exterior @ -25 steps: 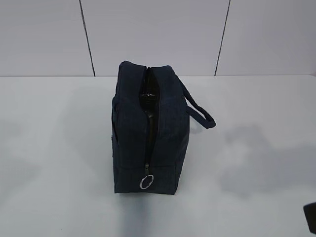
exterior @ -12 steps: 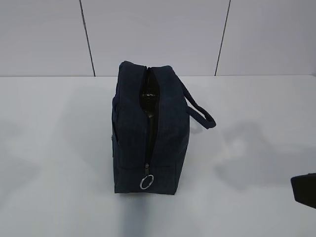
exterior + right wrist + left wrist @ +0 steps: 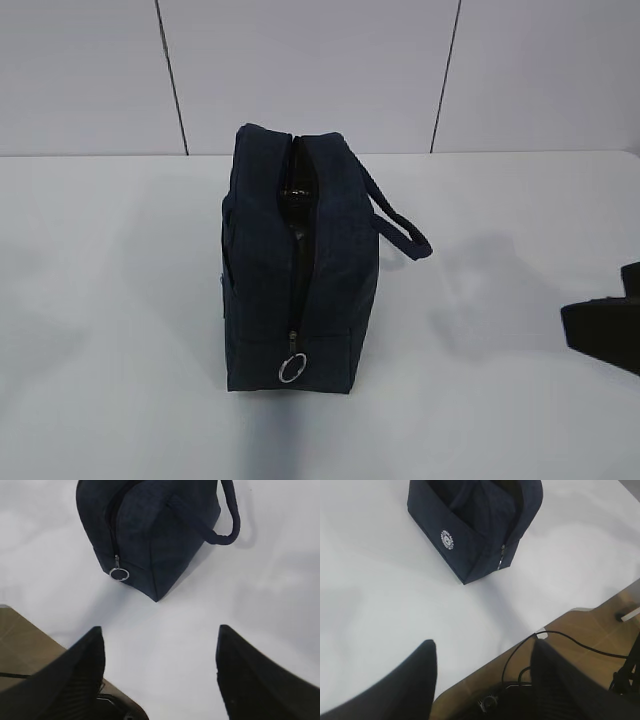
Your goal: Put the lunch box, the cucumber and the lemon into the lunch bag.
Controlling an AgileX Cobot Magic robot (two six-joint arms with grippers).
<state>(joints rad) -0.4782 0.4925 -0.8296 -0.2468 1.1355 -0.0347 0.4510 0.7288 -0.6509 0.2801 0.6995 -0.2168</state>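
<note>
**Lunch bag upright on the white surface, both tools apart from it and empty**

The navy lunch bag [image 3: 298,265] stands upright on the white surface [image 3: 110,300], its narrow zippered end toward the exterior camera. The black zipper [image 3: 295,260] runs up the middle of that end and is parted near the top, showing a dark, glossy interior; what lies inside cannot be told. The silver ring pull [image 3: 291,369] hangs at the low end of the zipper. A loop handle [image 3: 400,222] droops off the bag's right side. A white round logo [image 3: 448,539] marks the bag's side panel in the left wrist view.

The right tool [image 3: 160,680] is on the near side of the bag, well apart from it, its two dark fingers [image 3: 250,680] spread wide with only bare surface between them. In the exterior view its arm [image 3: 605,325] shows at the frame edge, to the right of the bag.

The left tool [image 3: 485,680] sits nearer the surface's front edge, also well apart from the bag, fingers [image 3: 400,685] spread wide and holding nothing. Black cables [image 3: 530,655] lie below that edge.
</note>
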